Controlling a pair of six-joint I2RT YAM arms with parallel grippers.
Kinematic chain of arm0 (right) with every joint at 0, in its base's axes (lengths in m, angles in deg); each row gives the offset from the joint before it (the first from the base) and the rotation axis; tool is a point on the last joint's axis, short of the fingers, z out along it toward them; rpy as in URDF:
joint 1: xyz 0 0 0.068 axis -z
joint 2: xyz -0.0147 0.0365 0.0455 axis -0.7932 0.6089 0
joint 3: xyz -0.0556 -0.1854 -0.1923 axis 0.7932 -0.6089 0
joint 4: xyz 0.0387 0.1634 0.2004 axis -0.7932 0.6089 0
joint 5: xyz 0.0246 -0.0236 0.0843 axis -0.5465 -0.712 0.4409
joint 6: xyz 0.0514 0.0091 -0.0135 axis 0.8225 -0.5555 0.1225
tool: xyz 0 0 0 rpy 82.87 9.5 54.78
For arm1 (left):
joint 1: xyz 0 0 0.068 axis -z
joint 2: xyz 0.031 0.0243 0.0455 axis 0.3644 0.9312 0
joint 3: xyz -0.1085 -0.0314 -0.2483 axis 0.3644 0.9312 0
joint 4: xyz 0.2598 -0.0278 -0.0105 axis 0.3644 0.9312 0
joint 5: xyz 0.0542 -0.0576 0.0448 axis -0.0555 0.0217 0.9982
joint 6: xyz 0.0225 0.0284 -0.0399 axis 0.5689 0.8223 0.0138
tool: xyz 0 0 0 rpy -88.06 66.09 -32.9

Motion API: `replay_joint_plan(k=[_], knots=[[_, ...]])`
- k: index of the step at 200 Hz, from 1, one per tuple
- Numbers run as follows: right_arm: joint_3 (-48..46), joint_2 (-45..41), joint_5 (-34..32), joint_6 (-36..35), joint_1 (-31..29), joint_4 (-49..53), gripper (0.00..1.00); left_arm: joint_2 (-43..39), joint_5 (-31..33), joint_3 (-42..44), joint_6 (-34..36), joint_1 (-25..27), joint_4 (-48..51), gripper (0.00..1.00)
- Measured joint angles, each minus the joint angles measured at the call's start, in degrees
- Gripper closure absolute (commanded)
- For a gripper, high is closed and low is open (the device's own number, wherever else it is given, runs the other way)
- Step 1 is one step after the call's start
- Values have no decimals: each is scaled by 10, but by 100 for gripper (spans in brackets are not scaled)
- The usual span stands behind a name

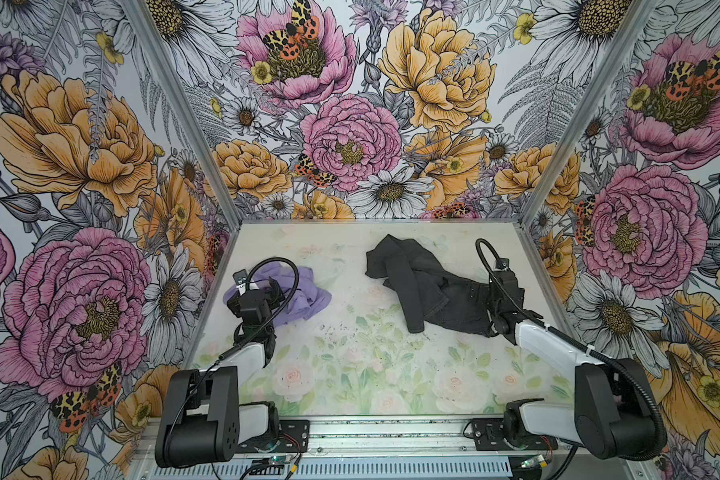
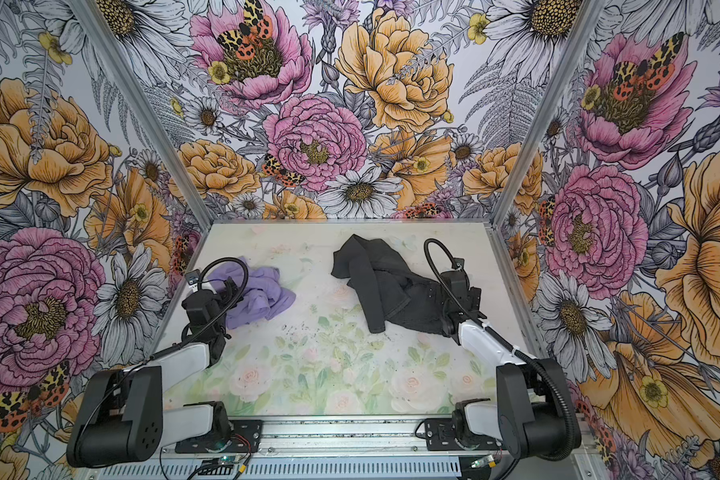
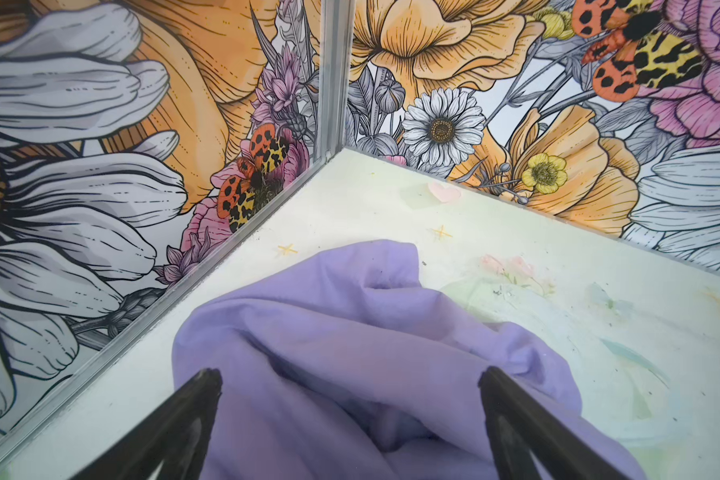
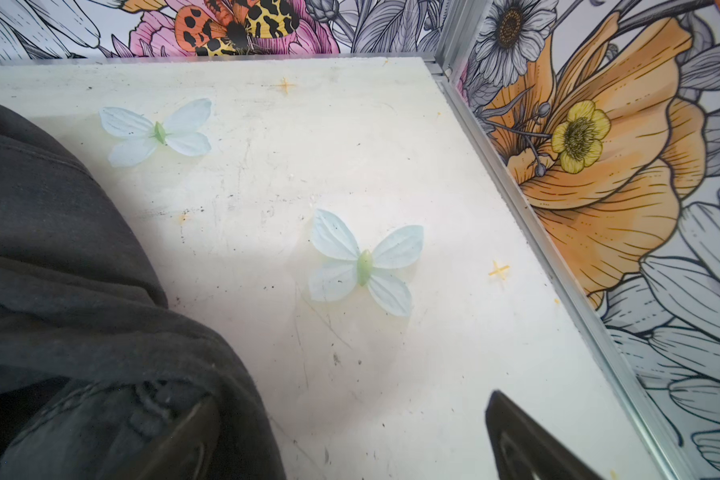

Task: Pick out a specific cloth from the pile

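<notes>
The lavender cloth [image 1: 308, 293] lies crumpled on the left part of the counter [image 1: 350, 345], close to the left wall's metal rail [image 3: 208, 274]. In the left wrist view a narrow strip of bare counter separates its folded edge from that rail, and the far corner behind it is open.

The left hand [image 3: 350, 376] hangs over the cloth's near side with its fingers spread wide, one above the cloth's outer edge and one above its folds. It pinches nothing, and I cannot tell whether the tips touch the fabric.

A narrow stretch of bare counter separates the cloth from the charcoal garment [image 1: 425, 282], which sprawls from near the middle toward the right. The garment's near end reaches under the right hand [image 4: 352, 401], well short of the right wall's rail [image 4: 558, 257]. That hand is also spread: one finger sits at the garment's hem, the other over bare counter.

The near half of the counter is free up to the front rail [image 1: 391, 432], where both arms are mounted.
</notes>
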Motion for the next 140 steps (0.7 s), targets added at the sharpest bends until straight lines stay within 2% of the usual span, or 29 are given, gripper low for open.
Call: replay_joint_plan(k=[46,83,105,140], knots=[[0,62,0,-15,1,-99,1,70,-14,-4,1,-1,-63,1],[-7,82,7,-43,4,-170,1,75,-23,-3,7,1,-101,1],[-20,82,26,-60,14,-203,1,83,-31,-3,24,12,-133,1],[-32,82,75,-64,52,-236,0,147,-41,-5,61,48,-170,1]])
